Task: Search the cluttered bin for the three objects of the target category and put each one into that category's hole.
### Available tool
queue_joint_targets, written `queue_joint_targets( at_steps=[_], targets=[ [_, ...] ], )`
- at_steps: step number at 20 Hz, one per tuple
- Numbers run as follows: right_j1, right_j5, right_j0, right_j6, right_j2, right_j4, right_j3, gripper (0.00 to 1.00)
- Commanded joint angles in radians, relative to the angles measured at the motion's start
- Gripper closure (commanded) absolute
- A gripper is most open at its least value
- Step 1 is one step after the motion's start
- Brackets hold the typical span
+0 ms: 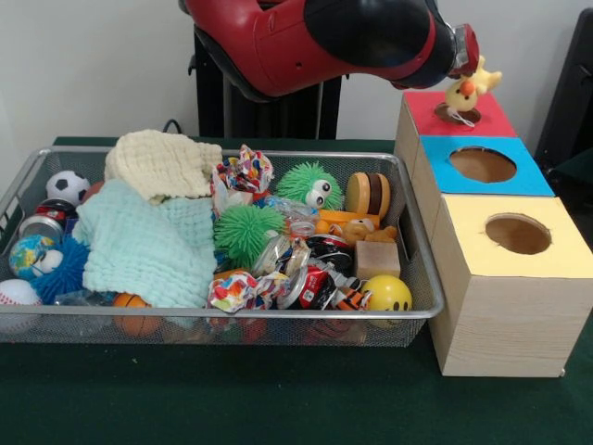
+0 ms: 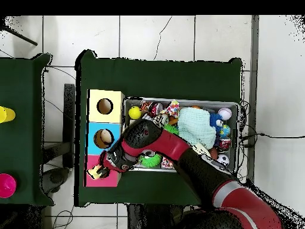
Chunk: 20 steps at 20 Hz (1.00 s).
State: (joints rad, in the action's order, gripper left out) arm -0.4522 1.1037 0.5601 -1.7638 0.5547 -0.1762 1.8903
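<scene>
My gripper [image 1: 471, 67] is above the hole in the red box [image 1: 496, 119] and is shut on the yellow duck [image 1: 466, 91], which hangs just over the hole with its tag touching the top. In the overhead view the gripper [image 2: 100, 172] and duck [image 2: 93, 173] are over the red box [image 2: 95, 181]. The silver wire-mesh bin [image 1: 232, 315] lies left of the boxes, and its rim also shows in the overhead view [image 2: 239, 108]. A tan-brown teddy bear [image 1: 359, 229] lies among the clutter near the bin's right end. A third plush animal, striped orange and black, is seen beside the smiley ball.
A blue box [image 1: 533, 178] and a yellow box [image 1: 561, 255], each with a round hole, stand in a row with the red one. The bin holds a mint cloth [image 1: 139, 246], a cream cloth [image 1: 159, 162], green spiky balls [image 1: 243, 230], a smiley ball [image 1: 387, 294] and a soccer ball [image 1: 67, 185].
</scene>
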Motion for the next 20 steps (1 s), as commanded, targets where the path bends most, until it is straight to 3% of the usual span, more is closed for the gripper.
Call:
queue_joint_targets(
  at_steps=[1, 14, 15, 20],
  targets=[
    [0.037, 0.007, 0.023, -0.039, -0.021, 0.008, -0.014, 1.00],
    [0.043, -0.118, 0.052, -0.028, -0.016, 0.007, 0.094, 1.00],
    [0.041, -0.125, 0.053, -0.030, -0.016, 0.007, 0.101, 0.00],
    [0.044, -0.159, 0.068, -0.019, -0.007, 0.007, 0.139, 0.00]
  ],
)
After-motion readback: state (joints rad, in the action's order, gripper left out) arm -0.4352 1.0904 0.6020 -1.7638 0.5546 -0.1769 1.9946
